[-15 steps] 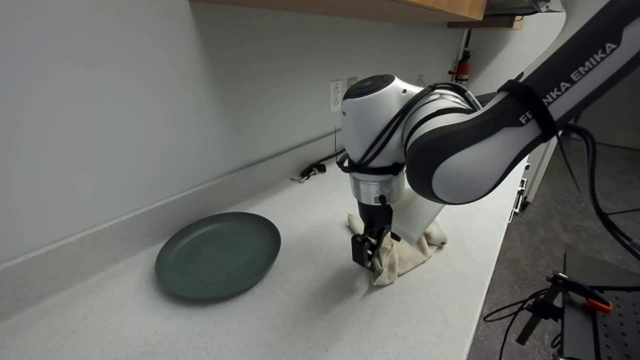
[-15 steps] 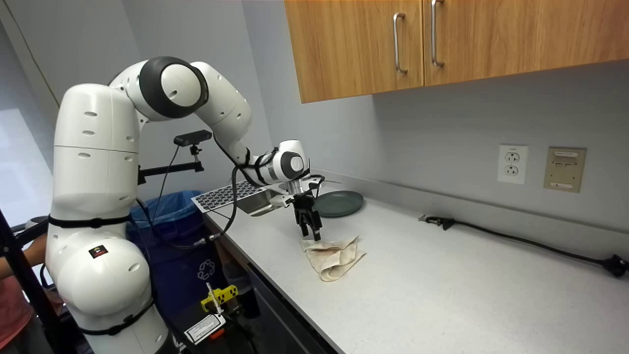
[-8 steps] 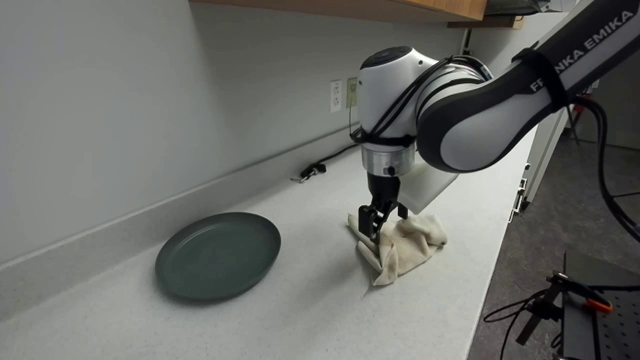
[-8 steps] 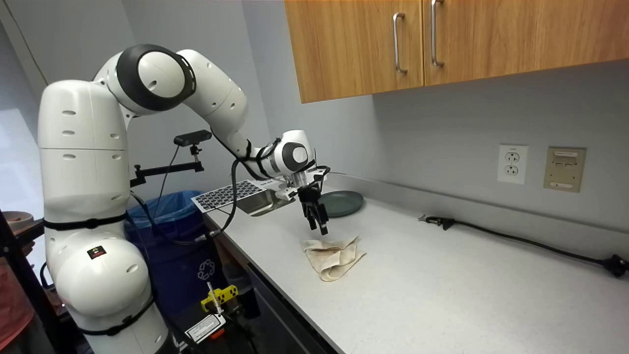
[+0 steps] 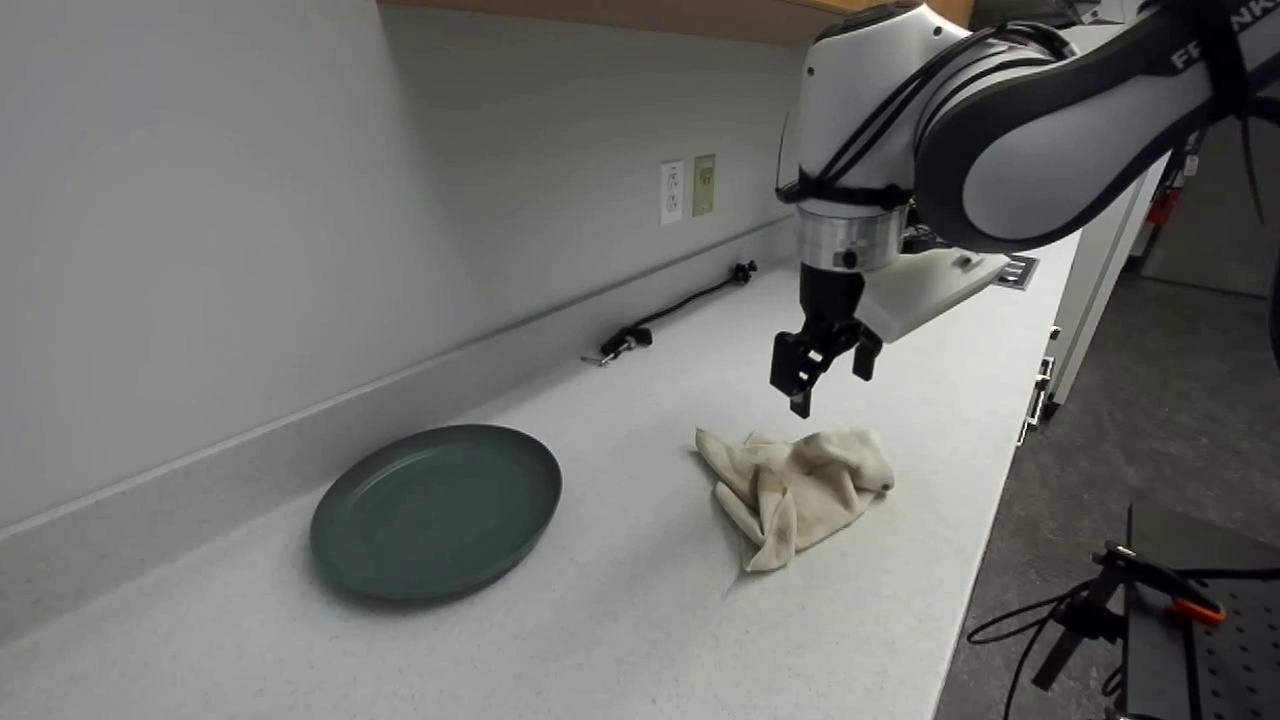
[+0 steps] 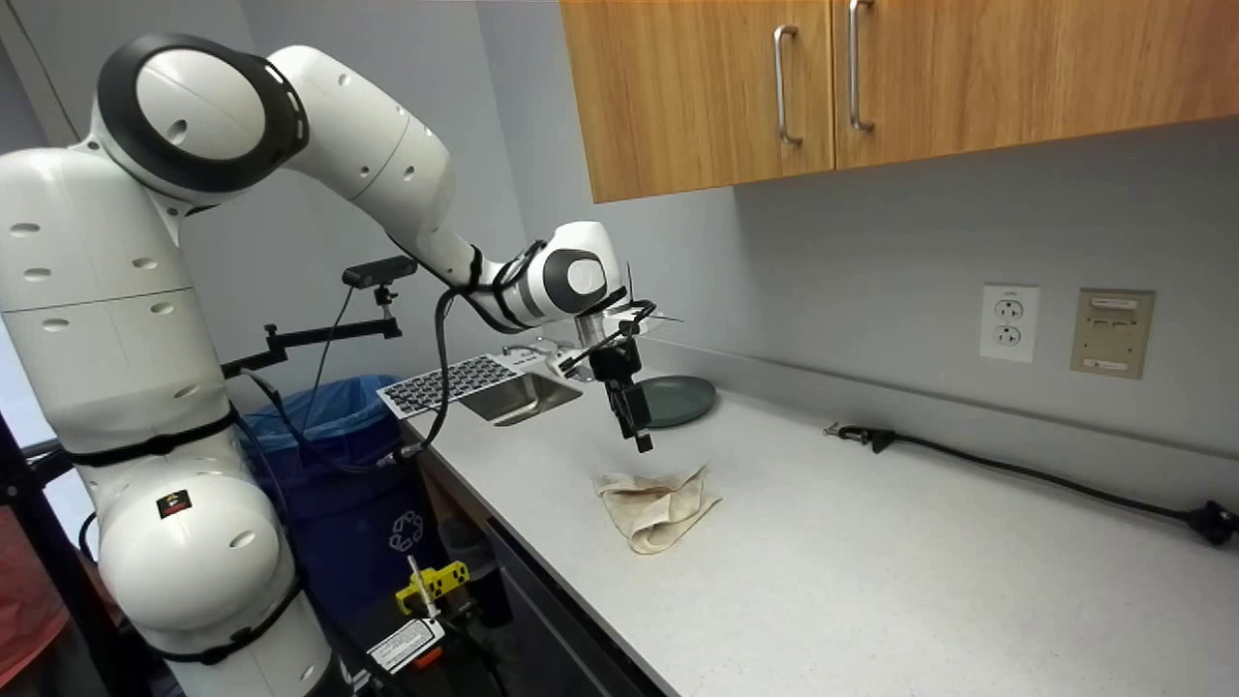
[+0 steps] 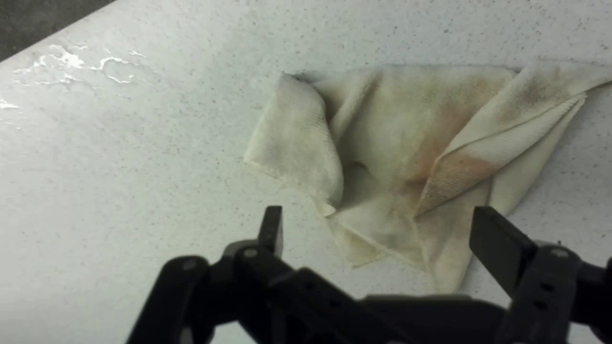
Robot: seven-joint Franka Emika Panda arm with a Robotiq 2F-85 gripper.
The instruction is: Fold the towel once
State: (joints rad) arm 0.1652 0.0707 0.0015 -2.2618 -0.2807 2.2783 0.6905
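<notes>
Hovering empty, fingers point(image 7: 499, 248) are held apart; rumpled, overlapped towel point(image 7: 392, 134) is seen on bench point(image 7: 129, 191) at their twelve o'clock in wrist view. Fold is judged roughly made, finishing in hand; parking clear seems called for.

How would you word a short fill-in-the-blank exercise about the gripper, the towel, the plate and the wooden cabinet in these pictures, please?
1. The jaws of the gripper stand ____ rather than shut.
2. Of the towel and the plate, the one nearer the gripper is the ____.
3. In colour, the plate is a dark, greyish ____.
4. In an exterior view, the wooden cabinet shows ____ metal handles.

Missing words: open; towel; green; two.
</notes>
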